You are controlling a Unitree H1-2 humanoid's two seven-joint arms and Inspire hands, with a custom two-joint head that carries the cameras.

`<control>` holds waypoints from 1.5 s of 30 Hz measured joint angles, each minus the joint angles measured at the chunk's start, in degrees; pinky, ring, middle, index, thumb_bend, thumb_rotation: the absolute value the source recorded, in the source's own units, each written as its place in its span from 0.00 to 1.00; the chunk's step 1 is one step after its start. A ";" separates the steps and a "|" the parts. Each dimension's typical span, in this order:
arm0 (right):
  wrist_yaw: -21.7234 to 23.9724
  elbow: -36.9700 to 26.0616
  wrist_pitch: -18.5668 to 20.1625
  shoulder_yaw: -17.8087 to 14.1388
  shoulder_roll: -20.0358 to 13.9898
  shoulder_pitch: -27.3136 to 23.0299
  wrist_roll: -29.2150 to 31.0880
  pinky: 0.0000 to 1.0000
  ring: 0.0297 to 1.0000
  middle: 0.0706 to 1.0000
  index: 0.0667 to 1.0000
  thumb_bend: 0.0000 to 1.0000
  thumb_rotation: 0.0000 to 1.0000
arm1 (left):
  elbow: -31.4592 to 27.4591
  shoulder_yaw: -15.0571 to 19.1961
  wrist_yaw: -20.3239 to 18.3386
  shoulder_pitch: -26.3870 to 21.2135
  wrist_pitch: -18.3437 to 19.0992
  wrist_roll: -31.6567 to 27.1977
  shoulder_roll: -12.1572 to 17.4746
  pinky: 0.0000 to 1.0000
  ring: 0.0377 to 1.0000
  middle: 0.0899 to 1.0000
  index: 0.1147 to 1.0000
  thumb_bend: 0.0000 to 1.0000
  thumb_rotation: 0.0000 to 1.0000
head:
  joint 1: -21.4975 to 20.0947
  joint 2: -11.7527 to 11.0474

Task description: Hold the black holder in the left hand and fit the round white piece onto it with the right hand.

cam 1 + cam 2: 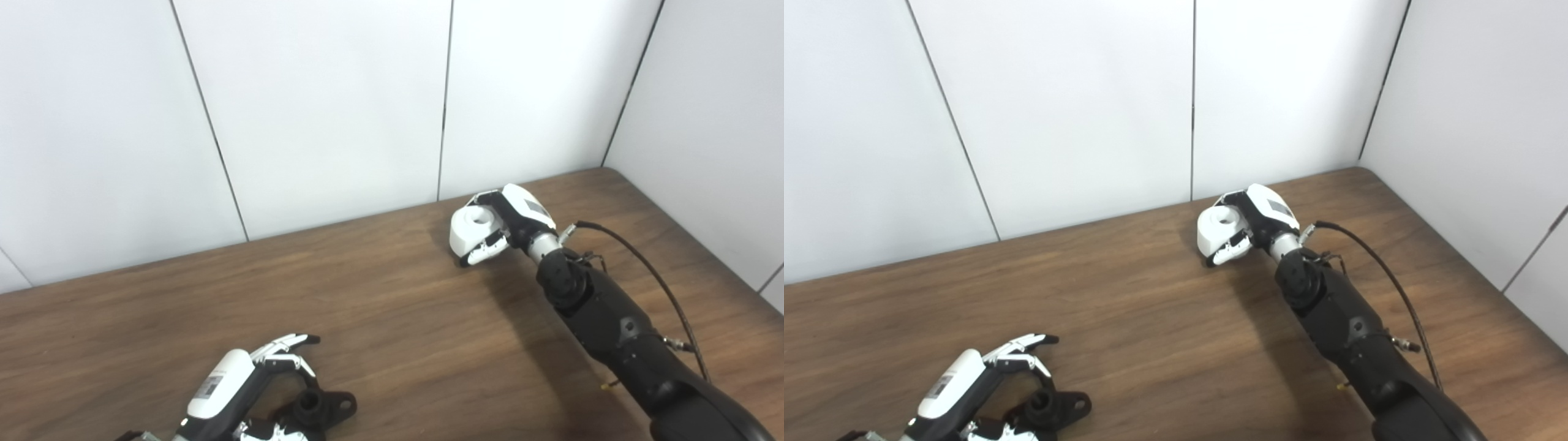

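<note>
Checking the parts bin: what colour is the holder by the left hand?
Black holder, clearest in the left eye view.

Bright even overhead light; soft shadow left of right arm (612,324) on table (398,318); sharp focus, no glare.

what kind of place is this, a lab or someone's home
Probably a lab test cell, not a home: a bare brown wood-grain table boxed in by plain white wall panels, with nothing out except the small black plastic holder and round white plastic piece.

Both hands are lowered to the table (392,318).
The right hand (502,223) is closed far across it; the left hand's (245,383) fingers (288,346) are partly open at its near edge.
</note>
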 measured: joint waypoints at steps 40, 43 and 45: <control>28.64 -45.16 7.19 7.78 8.34 6.97 1.90 0.74 0.83 0.78 0.44 0.52 0.13 | 0.68 -0.01 1.88 -1.10 5.08 6.16 -5.33 0.84 0.91 0.86 0.41 0.52 0.05 | 19.33 5.18; 28.67 -45.14 7.04 8.86 8.74 7.08 1.70 0.73 0.82 0.78 0.44 0.52 0.13 | 0.63 -0.01 1.95 -1.11 5.26 6.21 -5.53 0.82 0.90 0.86 0.41 0.52 0.05 | 19.95 5.54; 28.67 -45.14 7.03 9.36 9.26 7.34 1.49 0.73 0.82 0.78 0.44 0.52 0.13 | 0.64 -0.02 2.32 -1.18 5.36 6.28 -5.72 0.82 0.90 0.86 0.41 0.52 0.05 | 20.04 5.62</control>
